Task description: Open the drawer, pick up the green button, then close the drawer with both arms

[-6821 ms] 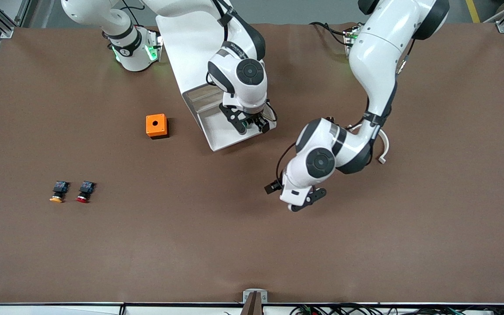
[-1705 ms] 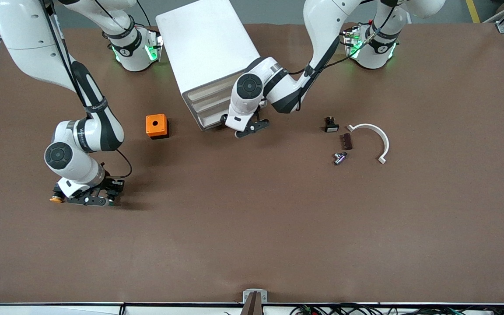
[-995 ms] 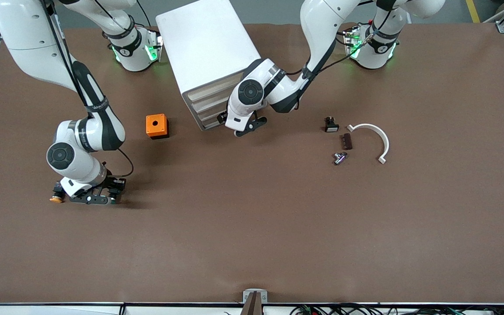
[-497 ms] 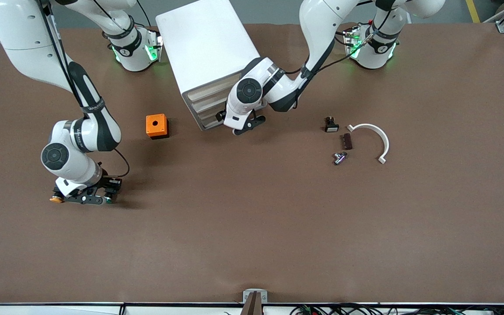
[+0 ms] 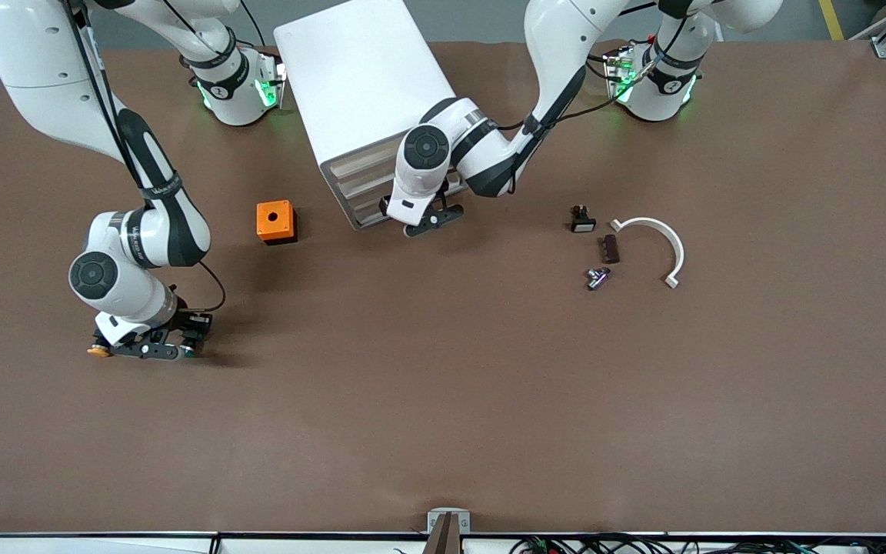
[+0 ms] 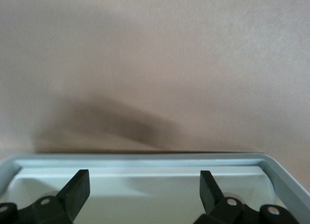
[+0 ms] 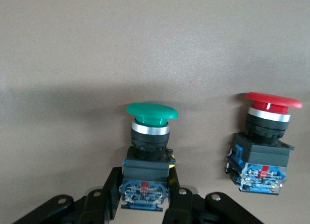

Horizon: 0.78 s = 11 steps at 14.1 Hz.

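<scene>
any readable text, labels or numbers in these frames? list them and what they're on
None can be read for certain.
Right arm's forearm band: a line of print, too small to read.
Right arm's base: a round mark, perhaps a number, too blurred to tell.
Green button in the right hand: red and blue label on its body, unreadable.
Red button: same kind of label, unreadable.

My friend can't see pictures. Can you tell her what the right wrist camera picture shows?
The right arm's black pincer is shut on the black blocky body of a small push button with a round green cap. Beside it, a matching button with a red cap lies on the brown table, apart from the green one.
</scene>
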Each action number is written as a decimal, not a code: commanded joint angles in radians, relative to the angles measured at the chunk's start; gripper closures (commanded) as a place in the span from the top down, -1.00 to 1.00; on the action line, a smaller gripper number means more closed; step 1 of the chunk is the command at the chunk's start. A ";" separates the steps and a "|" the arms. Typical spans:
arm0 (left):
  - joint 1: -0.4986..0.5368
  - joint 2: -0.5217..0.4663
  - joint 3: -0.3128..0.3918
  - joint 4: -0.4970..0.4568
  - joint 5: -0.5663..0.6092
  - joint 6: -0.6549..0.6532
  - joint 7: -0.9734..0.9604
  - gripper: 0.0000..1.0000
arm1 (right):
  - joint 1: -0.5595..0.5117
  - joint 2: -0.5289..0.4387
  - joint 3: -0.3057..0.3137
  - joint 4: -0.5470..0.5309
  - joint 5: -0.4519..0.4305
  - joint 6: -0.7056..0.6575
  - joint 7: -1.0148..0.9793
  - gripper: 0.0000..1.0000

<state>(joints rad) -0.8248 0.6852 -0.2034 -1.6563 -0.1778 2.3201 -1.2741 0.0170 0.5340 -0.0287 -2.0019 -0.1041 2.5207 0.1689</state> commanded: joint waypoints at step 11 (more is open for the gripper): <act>0.104 -0.035 0.110 0.046 0.256 -0.013 -0.007 1.00 | -0.019 -0.026 0.013 0.098 0.006 -0.170 -0.106 1.00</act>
<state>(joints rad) -0.7652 0.6830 -0.0942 -1.6153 0.0269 2.3207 -1.2757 0.0137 0.5299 -0.0264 -1.9647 -0.1041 2.4652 0.0857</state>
